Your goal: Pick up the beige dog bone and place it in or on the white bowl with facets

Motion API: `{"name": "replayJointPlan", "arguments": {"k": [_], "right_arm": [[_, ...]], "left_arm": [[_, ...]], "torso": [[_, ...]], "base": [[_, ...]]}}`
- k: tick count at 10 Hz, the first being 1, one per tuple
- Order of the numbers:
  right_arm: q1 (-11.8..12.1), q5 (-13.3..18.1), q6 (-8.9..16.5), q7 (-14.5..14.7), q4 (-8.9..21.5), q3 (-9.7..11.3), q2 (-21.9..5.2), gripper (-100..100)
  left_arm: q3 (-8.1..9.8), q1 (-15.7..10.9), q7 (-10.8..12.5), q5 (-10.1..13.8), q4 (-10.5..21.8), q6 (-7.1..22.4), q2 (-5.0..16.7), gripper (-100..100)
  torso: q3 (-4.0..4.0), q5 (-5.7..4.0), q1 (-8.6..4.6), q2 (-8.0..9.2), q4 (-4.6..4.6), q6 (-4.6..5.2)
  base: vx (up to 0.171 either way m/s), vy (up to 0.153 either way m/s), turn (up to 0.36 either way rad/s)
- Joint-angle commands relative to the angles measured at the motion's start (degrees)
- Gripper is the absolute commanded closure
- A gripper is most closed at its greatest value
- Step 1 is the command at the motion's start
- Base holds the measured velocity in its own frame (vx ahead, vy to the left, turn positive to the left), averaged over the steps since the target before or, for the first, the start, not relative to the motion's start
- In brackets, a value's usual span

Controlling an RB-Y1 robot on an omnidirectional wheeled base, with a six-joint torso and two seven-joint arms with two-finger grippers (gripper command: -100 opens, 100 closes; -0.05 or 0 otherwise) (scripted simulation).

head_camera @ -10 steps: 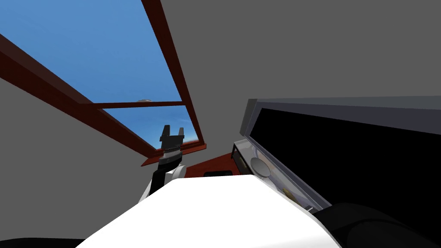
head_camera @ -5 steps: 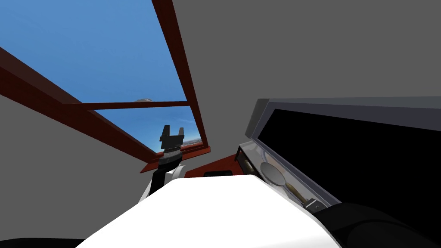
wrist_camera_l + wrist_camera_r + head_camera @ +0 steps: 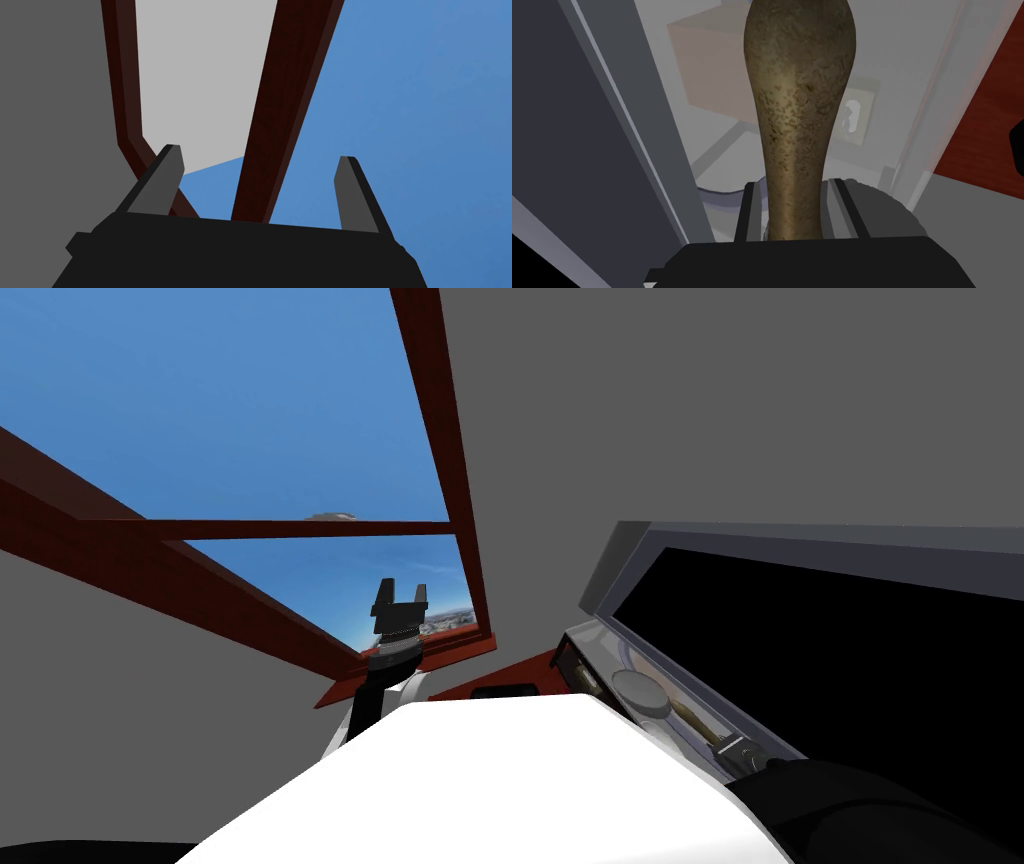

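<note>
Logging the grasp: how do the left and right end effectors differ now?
The left end effector is open and empty; the right end effector is shut on the brownish dog bone. The left one is raised before the window frame; the right one is low, beside a grey frame. Both have two thin fingers on a dark box.

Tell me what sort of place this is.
A room indoors, likely in a house, maybe a kitchen: a dark red-framed window onto blue sky, grey walls, and a wall socket beyond the bone in the right gripper.
</note>
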Motion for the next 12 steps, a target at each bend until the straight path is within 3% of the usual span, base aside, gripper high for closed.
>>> {"name": "replayJointPlan", "arguments": {"k": [1,3,4,8,9,10,12], "right_arm": [[-0.83,-0.06,-1.86,-0.46,1.18,-0.69,-1.73,100],[-0.65,-0.12,-2.04,-0.55,1.25,-0.98,-2.21,100],[-0.86,-0.12,-2.31,-0.61,1.41,-1.05,-2.29,-100],[-0.87,-0.12,-2.29,-0.61,1.37,-1.06,-2.29,-100],[-0.87,-0.12,-2.29,-0.61,1.37,-1.06,-2.29,0],[-0.48,-0.55,-3.01,-1.27,0.66,-1.55,-3.99,-100],[0.09,-1.18,-4.10,-2.26,-0.41,-2.28,-6.54,-100]], "left_arm": [[0.00,0.00,0.00,0.00,0.00,0.00,0.00,0],[0.00,0.00,0.00,0.00,0.00,0.00,0.00,0],[0.00,0.00,0.00,0.00,0.00,0.00,0.00,0],[0.01,-0.01,0.00,0.00,0.00,0.00,0.01,0],[0.01,-0.01,0.00,0.00,0.00,0.00,0.01,0],[0.01,-0.01,0.00,0.00,0.00,0.00,0.01,0],[0.01,-0.01,0.00,0.00,0.00,0.00,0.01,0]], "torso": [[0.00,0.00,0.00,0.00,0.00,0.00],[-0.13,0.02,0.19,-0.21,-0.04,-0.09],[0.00,-0.02,-0.09,0.04,-0.02,0.00],[0.20,-0.14,-0.50,0.37,0.06,0.03],[0.21,-0.14,-0.51,0.38,0.06,0.03],[0.21,-0.14,-0.51,0.39,0.07,0.03],[0.29,-0.10,-0.45,0.53,0.10,0.06]], "base": [[0.152,0.149,-0.019],[0.093,0.132,0.001],[0.012,0.016,0.002],[0.001,0.002,0.000],[0.000,0.000,0.000],[-0.017,0.004,-0.063],[-0.051,0.016,-0.105]]}}
